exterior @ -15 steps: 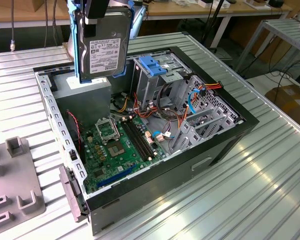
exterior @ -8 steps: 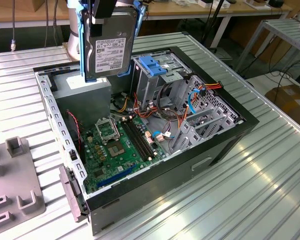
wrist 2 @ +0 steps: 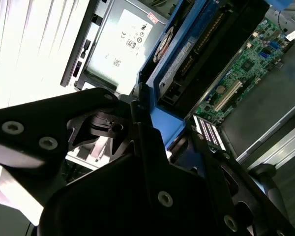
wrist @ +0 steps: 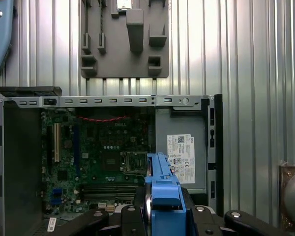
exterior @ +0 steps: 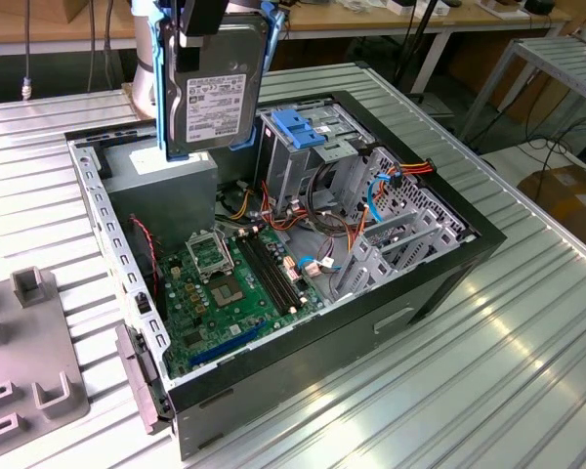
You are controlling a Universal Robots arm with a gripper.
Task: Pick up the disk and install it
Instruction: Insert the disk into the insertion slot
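Observation:
The disk [exterior: 213, 90], a silver-grey drive with a white label in a blue bracket, hangs upright above the back of the open computer case [exterior: 400, 313], over the grey power-supply box [exterior: 166, 186]. My gripper [exterior: 203, 21] is shut on its top edge. In the first wrist view the blue bracket [wrist: 163, 189] sticks out from between the black fingers [wrist: 113, 219], with the motherboard [wrist: 98, 152] below. The second wrist view shows the disk's edge [wrist 2: 187, 54] held in the same way. The metal drive cage with a blue latch [exterior: 298, 127] stands just to the exterior view's right of the disk.
A grey fixture plate with raised blocks [exterior: 29, 376] lies on the ribbed metal table [exterior: 469, 391] at the exterior view's left. Coloured cables [exterior: 391, 181] run beside the cage. A cardboard box [exterior: 571, 195] sits on the floor at the right.

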